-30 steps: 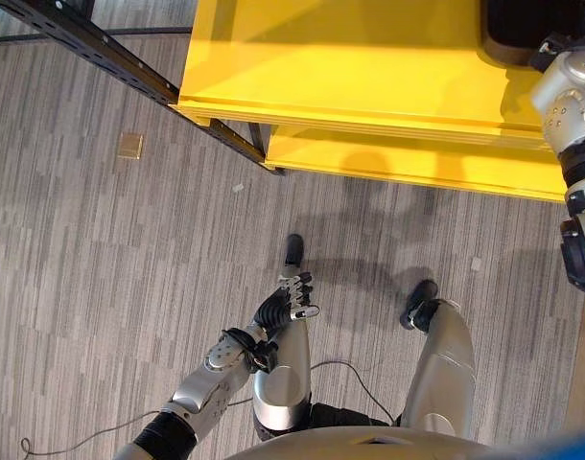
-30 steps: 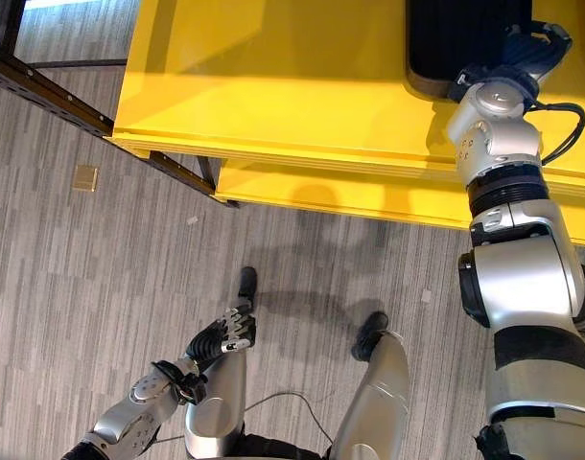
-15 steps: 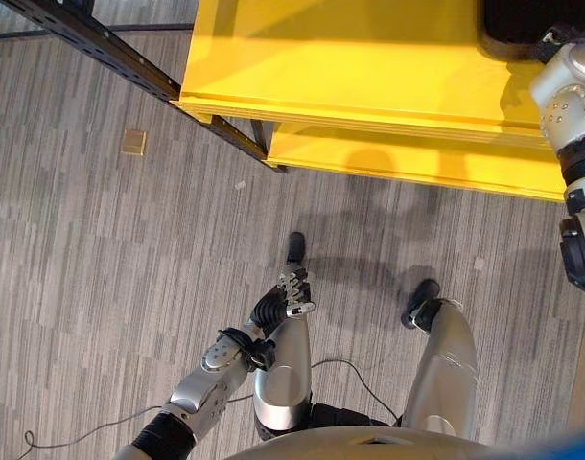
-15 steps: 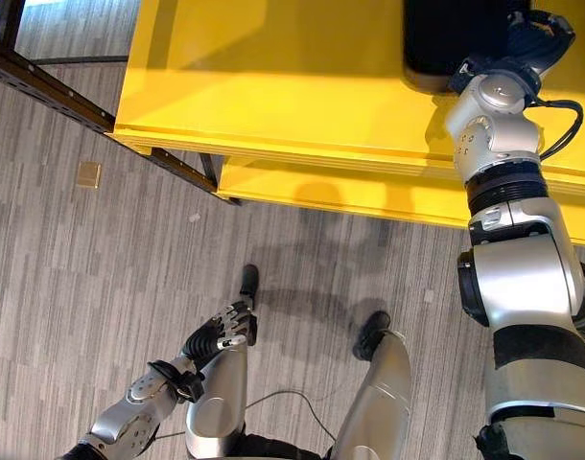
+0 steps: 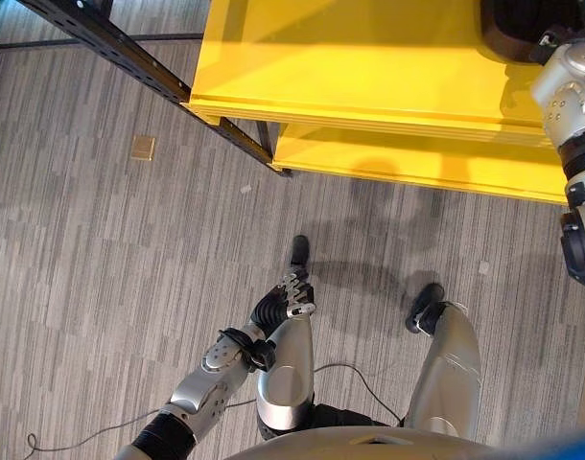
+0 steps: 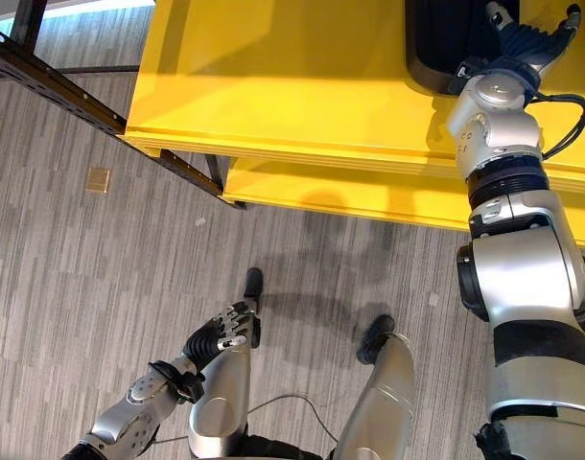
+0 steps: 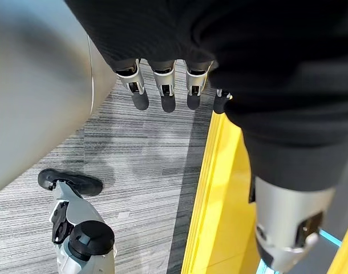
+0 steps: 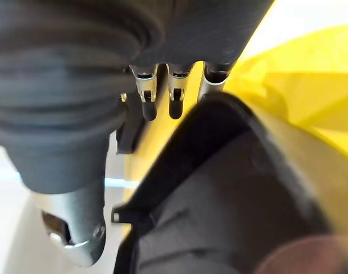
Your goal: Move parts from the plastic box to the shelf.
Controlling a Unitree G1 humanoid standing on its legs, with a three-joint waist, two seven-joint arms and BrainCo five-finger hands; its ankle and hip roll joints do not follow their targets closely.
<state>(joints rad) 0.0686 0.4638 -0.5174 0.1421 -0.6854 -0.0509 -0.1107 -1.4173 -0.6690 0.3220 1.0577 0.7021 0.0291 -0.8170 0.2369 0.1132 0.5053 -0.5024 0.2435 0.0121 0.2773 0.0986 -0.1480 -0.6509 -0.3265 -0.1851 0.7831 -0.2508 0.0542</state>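
A black plastic box (image 6: 444,38) stands on the top board of the yellow shelf (image 5: 369,67), at its far right. My right hand (image 6: 526,40) reaches over the box's near right rim, and its straight fingers (image 8: 145,91) are spread above the dark rim (image 8: 219,137) with nothing in them. What lies inside the box is hidden. My left hand (image 5: 276,307) hangs low by my side, well short of the shelf, with its fingers (image 7: 164,88) straight and empty.
A second yellow board (image 5: 408,158) juts out below the top one. A dark metal rack beam (image 5: 129,53) runs diagonally at the upper left. A small tan square (image 5: 143,148) lies on the grey carpet floor (image 5: 101,268).
The camera has shifted a little. My right hand stays at the box, and its fingers now spread over the rim. My left hand hangs as before.
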